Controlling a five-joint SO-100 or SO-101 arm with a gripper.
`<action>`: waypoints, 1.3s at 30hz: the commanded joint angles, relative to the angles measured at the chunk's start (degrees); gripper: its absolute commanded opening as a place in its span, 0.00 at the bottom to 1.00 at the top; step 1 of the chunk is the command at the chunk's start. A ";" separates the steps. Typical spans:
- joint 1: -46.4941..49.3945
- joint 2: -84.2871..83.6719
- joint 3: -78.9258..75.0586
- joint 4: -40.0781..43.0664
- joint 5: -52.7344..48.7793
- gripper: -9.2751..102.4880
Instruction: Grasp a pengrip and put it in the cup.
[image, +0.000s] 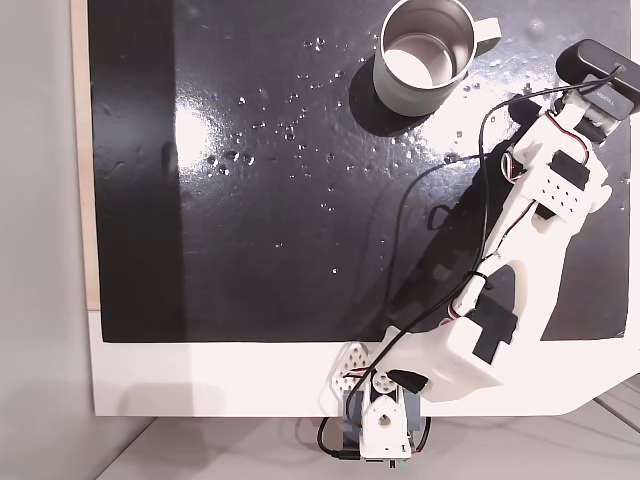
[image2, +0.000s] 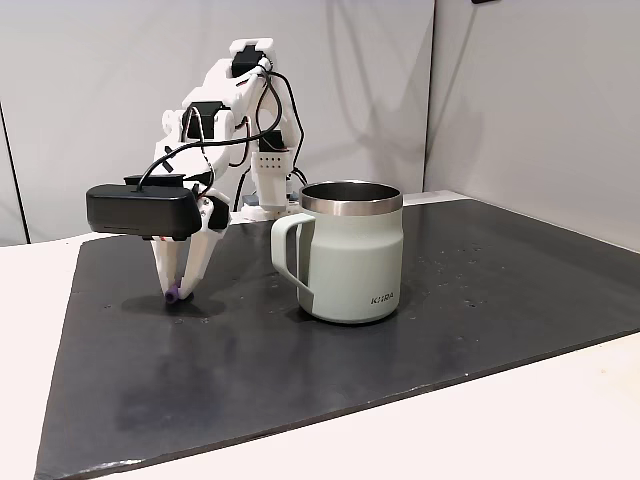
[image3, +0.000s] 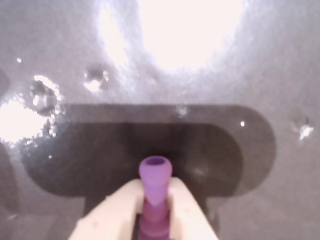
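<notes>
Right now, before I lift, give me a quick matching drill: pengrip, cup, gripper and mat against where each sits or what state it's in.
Things:
1. pengrip
2. cup
3. gripper
4. black mat

States:
A. upright and empty, standing apart from the arm
B. lying flat and covering the tabletop
C. pinched between two pale fingers
D. lowered to the mat, closed around a purple tube

Pairs: 1-C, 2-A, 3-D, 4-B

Pengrip (image2: 173, 295) in hand (image2: 177, 290), seemingly touching mat (image2: 480, 300), left of cup (image2: 352, 252).

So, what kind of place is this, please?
Probably a hobby or lab robot bench: a black mat on a white table, plain grey walls, the tool holding a pengrip near a cup.
</notes>
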 joint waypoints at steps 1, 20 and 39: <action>0.97 3.52 0.35 -0.70 1.67 0.12; -5.45 18.72 -23.12 32.43 28.92 0.11; -20.13 10.46 -52.91 44.12 63.54 0.11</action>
